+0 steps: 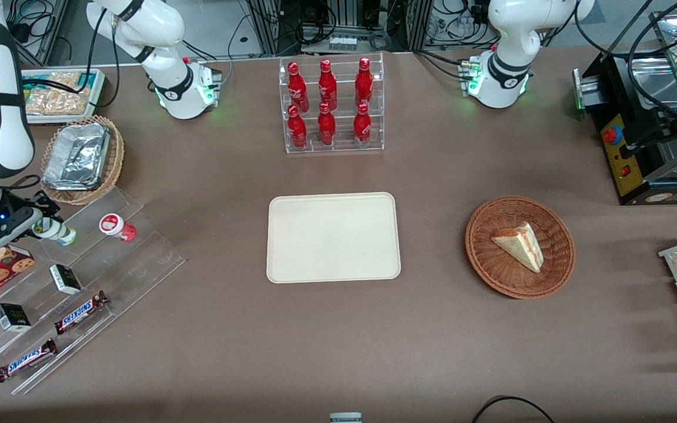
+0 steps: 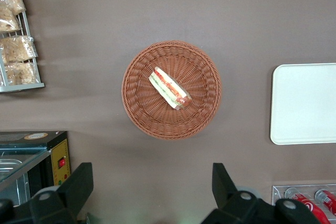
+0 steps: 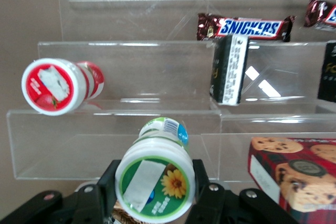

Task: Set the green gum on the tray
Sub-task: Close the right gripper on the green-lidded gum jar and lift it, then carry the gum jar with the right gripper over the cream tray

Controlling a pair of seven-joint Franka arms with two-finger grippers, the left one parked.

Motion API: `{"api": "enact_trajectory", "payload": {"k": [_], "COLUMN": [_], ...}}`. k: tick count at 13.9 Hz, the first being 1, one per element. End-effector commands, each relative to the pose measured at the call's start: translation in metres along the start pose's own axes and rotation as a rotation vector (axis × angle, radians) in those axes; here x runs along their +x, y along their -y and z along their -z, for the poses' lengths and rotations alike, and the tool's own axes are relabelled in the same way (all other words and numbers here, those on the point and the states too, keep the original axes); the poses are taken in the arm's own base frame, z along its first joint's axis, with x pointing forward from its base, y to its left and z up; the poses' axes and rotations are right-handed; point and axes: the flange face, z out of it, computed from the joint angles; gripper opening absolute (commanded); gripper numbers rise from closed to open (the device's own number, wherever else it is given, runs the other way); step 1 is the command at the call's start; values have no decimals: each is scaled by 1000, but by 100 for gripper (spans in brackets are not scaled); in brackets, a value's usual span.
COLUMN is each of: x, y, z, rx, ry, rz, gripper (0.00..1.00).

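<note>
Your gripper (image 3: 155, 190) is over the clear stepped display rack (image 1: 89, 276) at the working arm's end of the table, and its jaws are clamped on the green gum (image 3: 155, 182), one black finger (image 3: 108, 184) pressed against each side of the white lid. From the wrist camera you look straight onto that lid, with its green ring, white sticker and orange flower, and the bottle's green label pokes out just past it. In the front view you see the green gum (image 1: 56, 231) tilted between the jaws (image 1: 37, 228), above the rack's uppermost step.

Just beside your jaws, on the same rack, the red bottle (image 3: 59, 84) lies apart from the gum. A black box (image 3: 229, 68) and a Snickers bar (image 3: 244, 27) sit on the steps farther from the jaws, and a cookie box (image 3: 291, 174) lies close beside them.

The tray (image 1: 332, 237) lies flat mid-table, well apart from your jaws, with nothing on it.
</note>
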Motion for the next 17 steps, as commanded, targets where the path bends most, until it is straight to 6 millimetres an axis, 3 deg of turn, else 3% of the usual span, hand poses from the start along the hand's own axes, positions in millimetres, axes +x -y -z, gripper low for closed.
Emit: {"api": "enact_trajectory", "payload": {"k": [1,5,9,11,15,17], "x": [24,75,145,181,274,310], "y": [6,42,106,146,244,278], "z": [32,41,36,29,6,0], "rx": [3,48,65,64,72,70], "ry": [3,22,49,63,64,66], "rz": [-41,-141,-282,-346,-526,-624], "gripper": [0,0,0,0,0,0]}}
